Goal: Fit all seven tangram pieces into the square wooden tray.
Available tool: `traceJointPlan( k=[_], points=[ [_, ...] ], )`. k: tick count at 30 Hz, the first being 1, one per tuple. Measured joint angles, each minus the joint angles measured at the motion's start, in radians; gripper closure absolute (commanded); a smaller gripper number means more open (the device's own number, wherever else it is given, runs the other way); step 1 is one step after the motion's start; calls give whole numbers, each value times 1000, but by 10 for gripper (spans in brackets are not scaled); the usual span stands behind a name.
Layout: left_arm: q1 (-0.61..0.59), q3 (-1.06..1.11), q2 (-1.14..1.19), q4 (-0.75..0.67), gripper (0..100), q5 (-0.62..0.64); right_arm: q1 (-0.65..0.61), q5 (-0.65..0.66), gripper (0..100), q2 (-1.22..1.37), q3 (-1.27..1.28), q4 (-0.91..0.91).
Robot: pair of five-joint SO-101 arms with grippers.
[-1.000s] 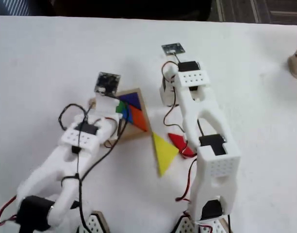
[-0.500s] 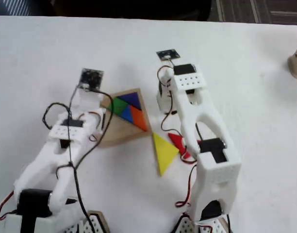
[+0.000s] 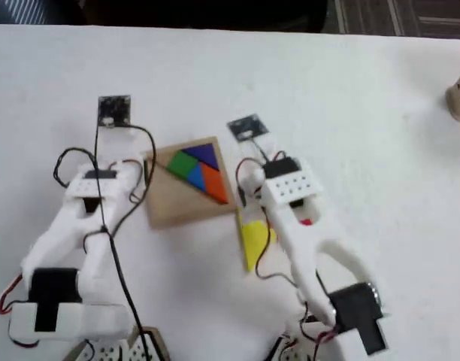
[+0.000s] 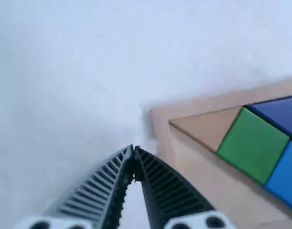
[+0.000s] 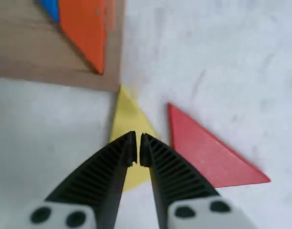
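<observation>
On the white surface (image 3: 350, 90), the right end effector (image 5: 138, 137) hangs clenched and empty over the yellow triangle (image 5: 128, 113), so it likely must open next to grip it for the wooden tray (image 3: 170, 204).

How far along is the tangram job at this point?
Done: green piece, purple piece, blue piece and orange piece sit together in one corner of the tray. In hand: nothing; the right gripper is shut above the yellow triangle, the left gripper shut beside a tray corner. Left: yellow triangle and red triangle lie on the table outside the tray, whose floor is largely bare. Seventh piece: cannot tell.
</observation>
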Motion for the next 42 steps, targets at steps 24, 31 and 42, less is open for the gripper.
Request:
traceJointPlan(
  k=[24, 31, 42],
  points=[
    [-101, -680, 540, 92, 978, 183, -123, -43, 978, -80, 158, -109],
    [-83, -928, 697, 235, 978, 183, -201, -71, 978, -80, 158, -126],
    [-2, -993, 720, 428, 978, -84, -215, -158, 980, 26, 152, -253]
  ],
)
